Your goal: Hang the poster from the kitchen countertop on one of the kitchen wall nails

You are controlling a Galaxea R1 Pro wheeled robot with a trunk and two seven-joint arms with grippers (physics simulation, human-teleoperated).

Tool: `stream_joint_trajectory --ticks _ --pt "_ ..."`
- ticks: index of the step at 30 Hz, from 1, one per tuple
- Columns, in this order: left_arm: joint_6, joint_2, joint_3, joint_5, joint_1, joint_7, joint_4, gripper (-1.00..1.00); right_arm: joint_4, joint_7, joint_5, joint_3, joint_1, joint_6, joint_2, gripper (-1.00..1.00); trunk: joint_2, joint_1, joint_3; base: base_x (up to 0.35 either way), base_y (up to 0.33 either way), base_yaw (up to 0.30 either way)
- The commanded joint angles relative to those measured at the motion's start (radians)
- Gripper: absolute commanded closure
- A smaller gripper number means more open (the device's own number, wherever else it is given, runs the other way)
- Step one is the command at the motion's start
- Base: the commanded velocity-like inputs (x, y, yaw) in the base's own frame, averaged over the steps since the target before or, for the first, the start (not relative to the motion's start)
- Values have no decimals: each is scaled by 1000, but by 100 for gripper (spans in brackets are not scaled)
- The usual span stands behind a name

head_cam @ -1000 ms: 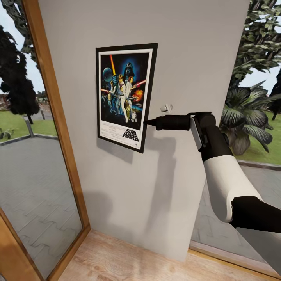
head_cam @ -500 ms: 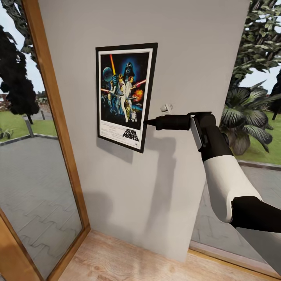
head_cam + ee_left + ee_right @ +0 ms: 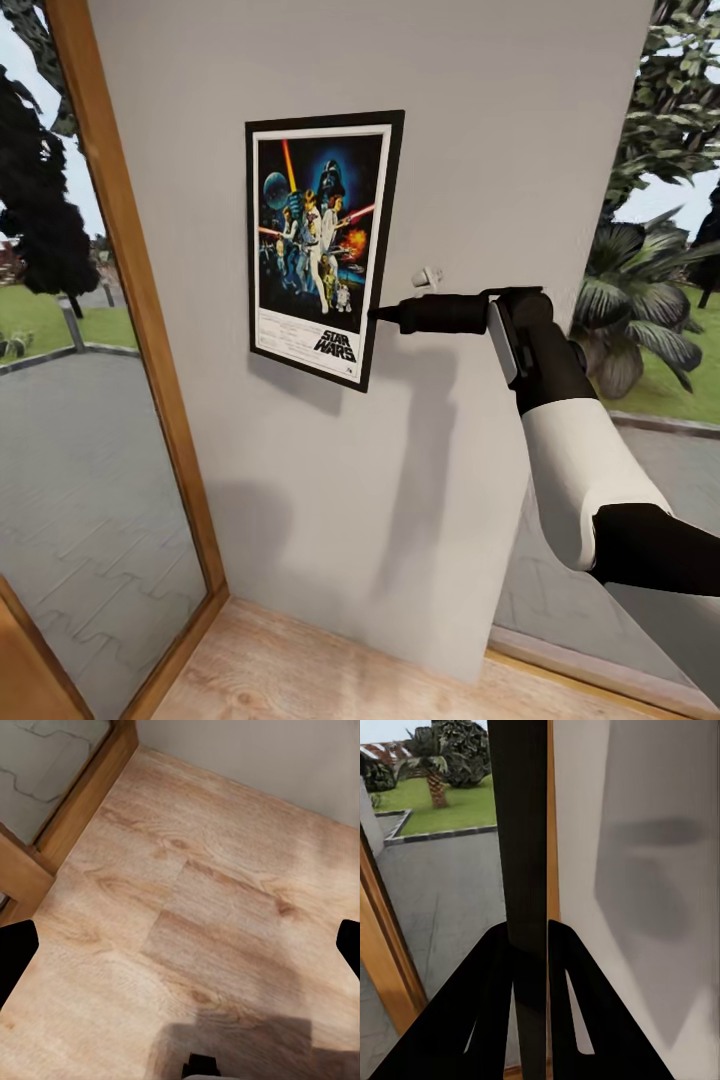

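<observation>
- View shifting slightly vs 0.5 s ago; poster (image 3: 322, 245) and right gripper (image 3: 378, 314) not moving.
- 1 poster held in front of wall (image 3: 480, 150), R gripper pinching its right edge.
- L gripper (image 3: 180, 945) fingers spreading wide over wood floor (image 3: 210, 892).

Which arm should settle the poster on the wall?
Right. Its hand is shut on the poster by its edge, held off the wall. The left hand, open, faces the floor.
</observation>
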Motion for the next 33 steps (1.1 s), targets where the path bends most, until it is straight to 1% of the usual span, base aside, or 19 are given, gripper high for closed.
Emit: stream_joint_trajectory --ticks 1,5,11,21,28,33 --pt "-1 0 3 4 0 -7 -1 -100 0 7 6 -2 0 6 1 100 0 1 0 188 -1 0" --pt "-1 0 4 4 1 -7 -1 -100 0 7 6 -2 0 6 1 100 0 1 0 75 0 0" --pt "-1 0 3 4 1 -7 -1 -100 -1 7 6 -2 0 6 0 100 0 1 0 180 0 0" --pt "-1 0 4 4 1 -7 -2 -100 -1 8 6 -2 0 6 1 100 0 1 0 25 0 0" --pt "0 0 3 4 1 -7 -2 -100 0 8 5 -3 0 6 1 100 0 1 0 142 0 0" --pt "-1 0 4 4 1 -7 -2 -100 0 8 5 -3 0 6 1 100 0 1 0 39 0 0"
